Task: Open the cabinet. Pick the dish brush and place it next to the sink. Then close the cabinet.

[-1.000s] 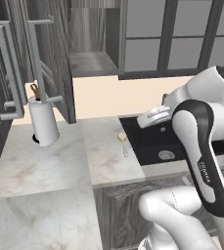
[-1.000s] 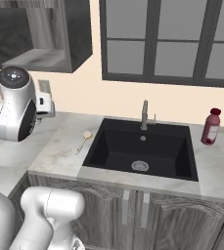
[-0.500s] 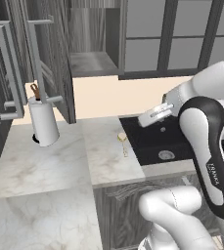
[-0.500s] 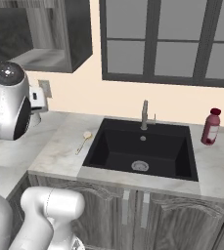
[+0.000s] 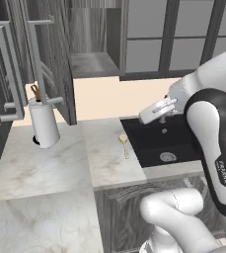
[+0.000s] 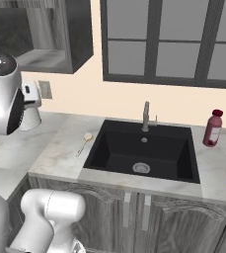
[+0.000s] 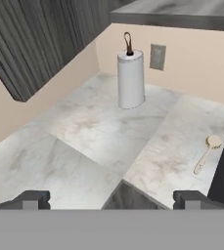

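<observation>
Two-finger gripper (image 7: 111,199) spread wide, empty above white marble counter (image 7: 84,132), tiny cream dish brush (image 7: 206,153) lying beside black recessed sink (image 6: 144,153), dark wood-grain cabinet (image 5: 92,39) open.

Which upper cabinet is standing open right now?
The cabinet left of the glass-paned cabinets: its dark wood-grain door is swung out, exposing a bare shelf.

The cabinet (image 5: 92,54) at the top middle of the left base view is open, its dark grey door (image 5: 50,59) swung out to the left. The little cream dish brush (image 6: 84,143) lies flat on the white counter, just left of the black sink (image 6: 143,153), round head up.
</observation>
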